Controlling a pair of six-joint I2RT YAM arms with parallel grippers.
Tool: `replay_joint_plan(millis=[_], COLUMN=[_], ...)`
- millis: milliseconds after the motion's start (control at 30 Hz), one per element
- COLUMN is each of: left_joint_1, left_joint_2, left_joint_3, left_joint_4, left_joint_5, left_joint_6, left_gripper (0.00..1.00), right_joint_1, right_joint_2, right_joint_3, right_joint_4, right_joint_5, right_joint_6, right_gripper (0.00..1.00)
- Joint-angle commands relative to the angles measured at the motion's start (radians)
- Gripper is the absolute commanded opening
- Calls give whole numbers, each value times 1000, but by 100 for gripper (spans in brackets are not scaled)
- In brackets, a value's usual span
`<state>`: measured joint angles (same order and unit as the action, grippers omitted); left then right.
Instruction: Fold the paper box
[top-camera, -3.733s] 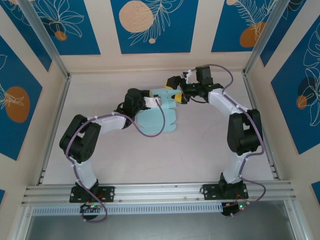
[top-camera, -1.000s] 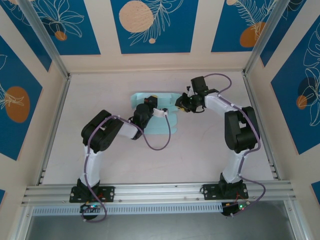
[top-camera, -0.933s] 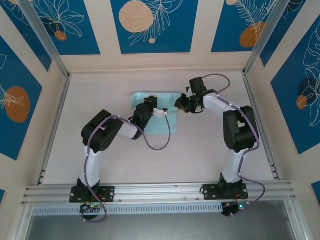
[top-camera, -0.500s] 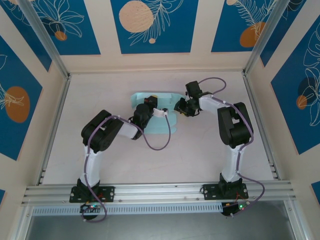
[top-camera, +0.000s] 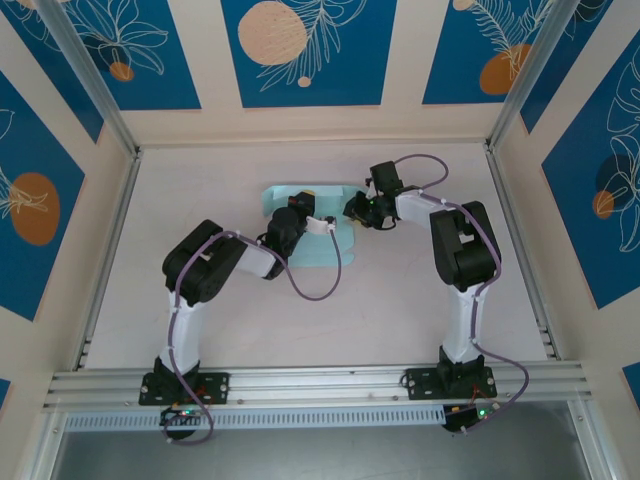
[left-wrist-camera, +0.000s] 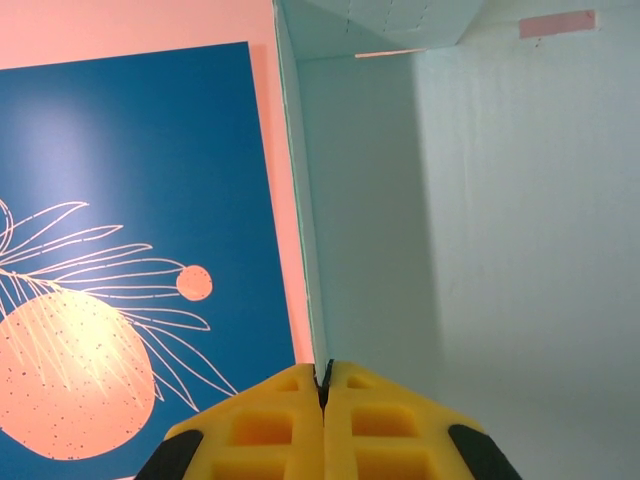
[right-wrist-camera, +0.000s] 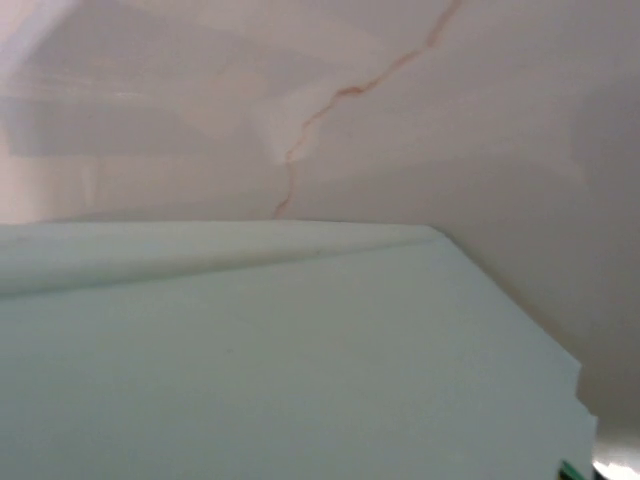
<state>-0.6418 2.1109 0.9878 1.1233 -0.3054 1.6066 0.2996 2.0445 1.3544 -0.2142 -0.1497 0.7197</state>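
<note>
The paper box (top-camera: 312, 250) is a pale light-blue sheet, partly folded, lying at the middle back of the table. My left gripper (top-camera: 303, 200) rests over it. In the left wrist view its yellow fingers (left-wrist-camera: 270, 425) are pressed together on the thin edge of an upright paper wall (left-wrist-camera: 470, 230), so the left gripper (left-wrist-camera: 323, 385) is shut on it. My right gripper (top-camera: 352, 210) is at the sheet's right edge; it is partly open and closing. In the right wrist view a flat paper panel (right-wrist-camera: 280, 360) lies very close to the camera.
The pale table (top-camera: 400, 300) has free room in front of and to both sides of the sheet. Walls with blue leaf-pattern panels (top-camera: 308, 50) enclose it, with aluminium posts (top-camera: 95, 90) at the corners. A metal rail (top-camera: 320, 385) runs along the near edge.
The right arm has folded its elbow in and its gripper has slid a little left toward the sheet's edge. The left arm and the paper have stayed put over the last second.
</note>
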Motion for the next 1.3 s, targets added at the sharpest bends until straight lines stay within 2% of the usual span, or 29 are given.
replay_joint_plan(millis=[0, 233, 400, 667, 800, 1033, 1167, 1267], left_joint_1=[-7, -9, -9, -10, -10, -6, -7, -6], left_joint_2=[24, 26, 26, 30, 31, 40, 56, 66], left_joint_3=[-16, -20, -24, -34, -37, -30, -29, -24], left_joint_4=[-8, -7, -5, 9, 9, 13, 37, 50], left_joint_5=[-14, -17, -16, -21, -16, -14, -11, -9], left_joint_6=[16, 14, 13, 8, 13, 21, 37, 53], left_gripper=[0, 0, 0, 0, 0, 0, 0, 0], right_joint_1=[14, 33, 60, 82, 64, 1, -69, -146], right_joint_2=[-4, -44, -45, -68, -137, -287, -344, -324], right_joint_3=[31, 3, 2, -19, -46, -44, -47, -12], right_joint_4=[51, 101, 121, 45, -2, -154, -184, -205], right_joint_5=[-46, -51, -61, -1, -14, -115, -129, -126], right_joint_6=[-24, -53, -82, -91, -121, -207, -218, -237], right_gripper=[24, 24, 14, 15, 22, 38, 40, 39])
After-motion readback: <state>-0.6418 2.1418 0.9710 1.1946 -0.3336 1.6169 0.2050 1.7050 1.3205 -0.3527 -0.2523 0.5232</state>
